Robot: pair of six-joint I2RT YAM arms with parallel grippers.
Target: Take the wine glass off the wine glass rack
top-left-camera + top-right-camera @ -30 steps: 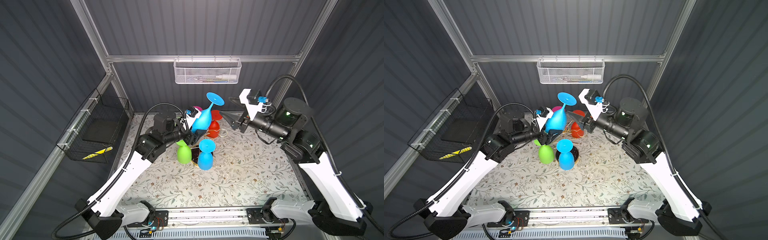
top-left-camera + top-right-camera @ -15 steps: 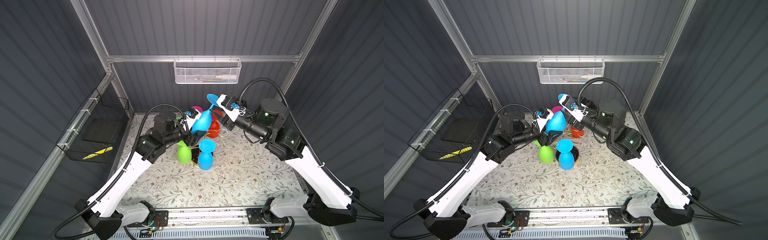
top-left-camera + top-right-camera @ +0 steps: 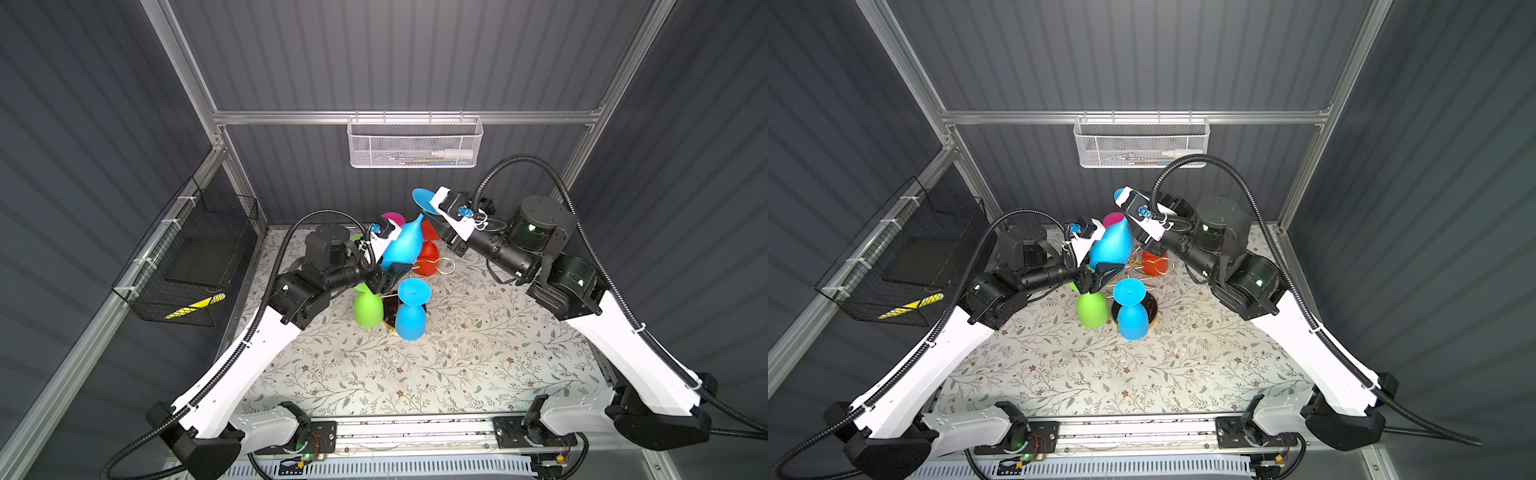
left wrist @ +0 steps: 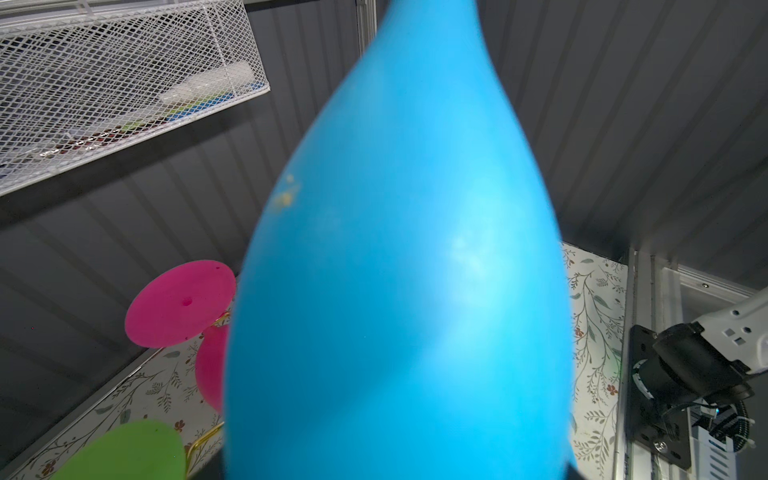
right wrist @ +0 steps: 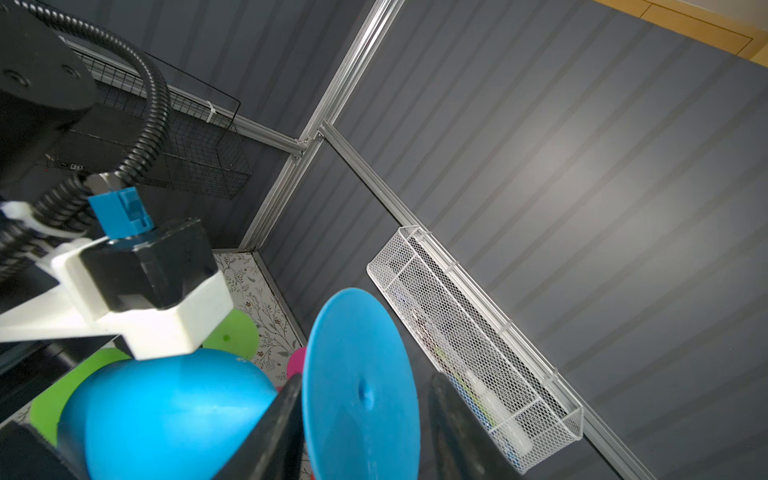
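Note:
A blue wine glass [image 3: 402,245] [image 3: 1111,245] hangs tilted above the wine glass rack, its foot [image 3: 420,198] pointing up and back. My left gripper [image 3: 394,261] is shut on its bowl, which fills the left wrist view [image 4: 399,270]. My right gripper [image 5: 365,415] [image 3: 434,208] is open and straddles the foot disc [image 5: 359,386]. One finger [image 5: 282,415] lies against the disc's bowl side and the other stands apart from it. The rack's gold wire loops [image 3: 444,264] and black base [image 3: 388,307] are below.
On the rack hang a green glass [image 3: 368,307], a second blue glass [image 3: 410,316], a red one [image 3: 428,262] and a magenta one [image 3: 392,218]. A white mesh basket [image 3: 415,143] hangs on the back wall and a black wire basket [image 3: 191,257] on the left wall.
My right arm has swung left up to the held glass's foot, and its jaws have narrowed around the disc. The left gripper and the glass have stayed in place.

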